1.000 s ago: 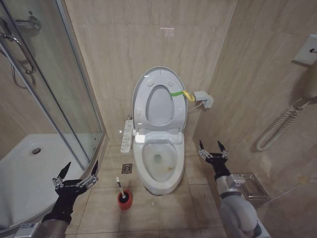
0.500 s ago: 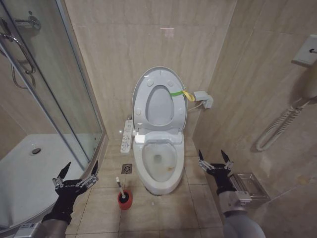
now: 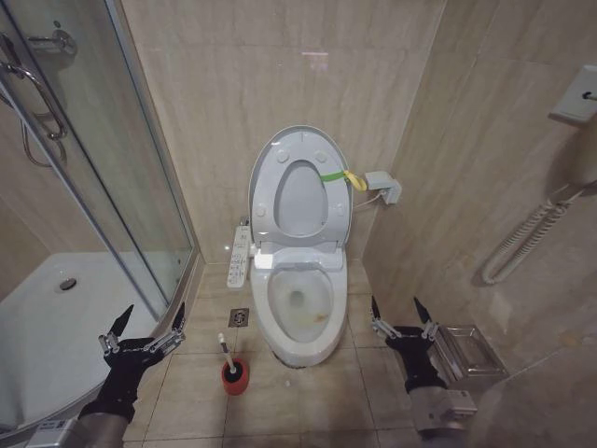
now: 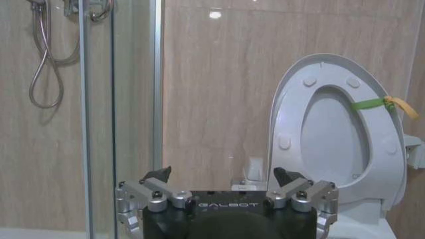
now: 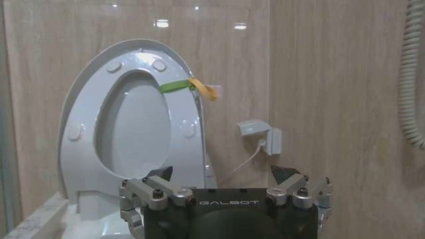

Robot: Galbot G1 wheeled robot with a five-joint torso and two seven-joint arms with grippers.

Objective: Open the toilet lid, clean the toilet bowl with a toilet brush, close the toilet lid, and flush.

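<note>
Toilet lid [image 3: 297, 187] is stood upright with the seat against the wall, so toilet bowl [image 3: 300, 313] is exposed. Toilet brush [image 3: 227, 352] is parked in its red holder [image 3: 235, 376] left of the bowl. Left end effector [image 3: 145, 329] is held spread near the brush; right end effector [image 3: 399, 315] is spread, empty, beside the bowl.

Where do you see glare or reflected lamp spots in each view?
Head view: a faint bright patch on the wall tiles above the toilet lid. Left wrist view: a lamp spot on the tile. Right wrist view: two spots on the tiles.
</note>
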